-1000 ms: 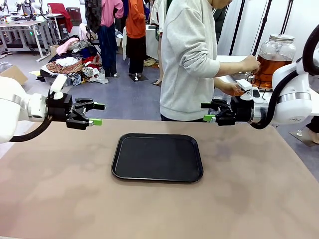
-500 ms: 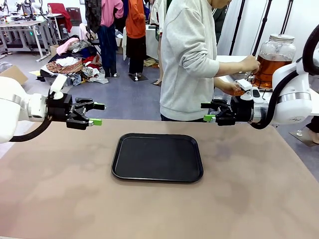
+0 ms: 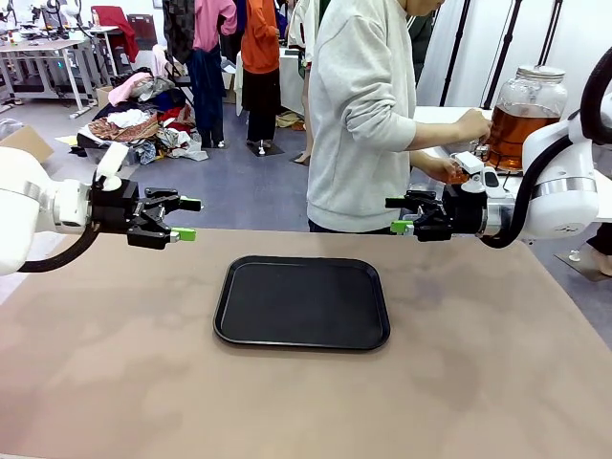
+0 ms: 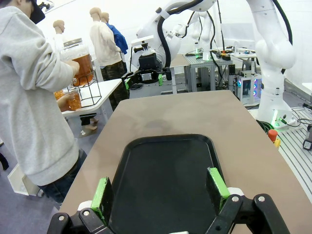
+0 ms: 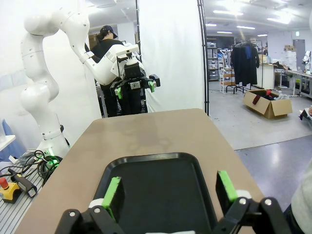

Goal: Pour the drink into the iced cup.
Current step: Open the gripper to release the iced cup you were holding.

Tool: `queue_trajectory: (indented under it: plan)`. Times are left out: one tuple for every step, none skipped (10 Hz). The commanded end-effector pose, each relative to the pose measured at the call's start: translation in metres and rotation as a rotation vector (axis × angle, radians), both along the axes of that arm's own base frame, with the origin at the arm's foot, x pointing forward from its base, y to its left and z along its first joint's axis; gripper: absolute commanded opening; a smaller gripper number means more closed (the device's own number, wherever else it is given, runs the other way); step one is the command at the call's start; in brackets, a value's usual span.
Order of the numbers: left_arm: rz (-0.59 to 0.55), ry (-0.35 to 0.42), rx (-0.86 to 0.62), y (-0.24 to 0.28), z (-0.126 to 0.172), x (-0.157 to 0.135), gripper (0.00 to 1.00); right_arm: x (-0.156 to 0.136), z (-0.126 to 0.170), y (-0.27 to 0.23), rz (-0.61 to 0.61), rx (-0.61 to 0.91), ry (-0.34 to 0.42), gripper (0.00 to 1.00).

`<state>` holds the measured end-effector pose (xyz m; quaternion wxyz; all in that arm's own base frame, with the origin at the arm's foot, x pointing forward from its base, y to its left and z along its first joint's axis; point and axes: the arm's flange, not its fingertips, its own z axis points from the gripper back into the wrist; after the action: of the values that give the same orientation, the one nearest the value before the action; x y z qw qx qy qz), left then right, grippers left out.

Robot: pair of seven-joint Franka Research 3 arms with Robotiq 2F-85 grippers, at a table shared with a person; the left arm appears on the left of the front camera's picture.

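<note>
Hovering wide apart and empty, the left tool [image 3: 185, 218] and right tool [image 3: 395, 215] flank the bare black tray [image 3: 302, 302]. Far right, a person's hand [image 3: 475, 124] works the drink [image 3: 521, 129] jar; pouring looks underway, delivery remains.

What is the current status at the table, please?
Left gripper and right gripper open, empty, above table. Person's hand at tea jar on side table. Black tray bare.

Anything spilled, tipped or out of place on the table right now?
Nothing stands out. The black tray lies flat and bare mid-table, with no spill on it. Both grippers, left and right, hover open beside it. The person's hand is at the upright jar on a side table.
</note>
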<state>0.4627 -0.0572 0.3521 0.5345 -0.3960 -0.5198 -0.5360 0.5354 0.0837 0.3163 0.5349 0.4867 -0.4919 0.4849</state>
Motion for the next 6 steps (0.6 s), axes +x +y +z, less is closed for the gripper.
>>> queue_trajectory:
  plan:
    - [0.001,-0.005,0.0,0.0007,0.0012,-0.0011,1.0,0.0004,0.0026,0.0002,0.005,0.007,-0.003,1.0]
    - [0.001,-0.005,0.0,0.0007,0.0012,-0.0011,1.0,0.0004,0.0026,0.0002,0.005,0.007,-0.003,1.0]
    - [0.001,-0.005,0.0,0.0007,0.0012,-0.0011,1.0,0.0004,0.0026,0.0002,0.005,0.007,-0.003,1.0]
    - [0.001,-0.005,0.0,0.0007,0.0012,-0.0011,1.0,0.0004,0.0026,0.0002,0.005,0.007,-0.003,1.0]
    - [0.001,-0.005,0.0,0.0007,0.0012,-0.0011,1.0,0.0004,0.0026,0.0002,0.005,0.007,-0.003,1.0]
    - [0.001,-0.005,0.0,0.0007,0.0012,-0.0011,1.0,0.0004,0.0026,0.0002,0.005,0.007,-0.003,1.0]
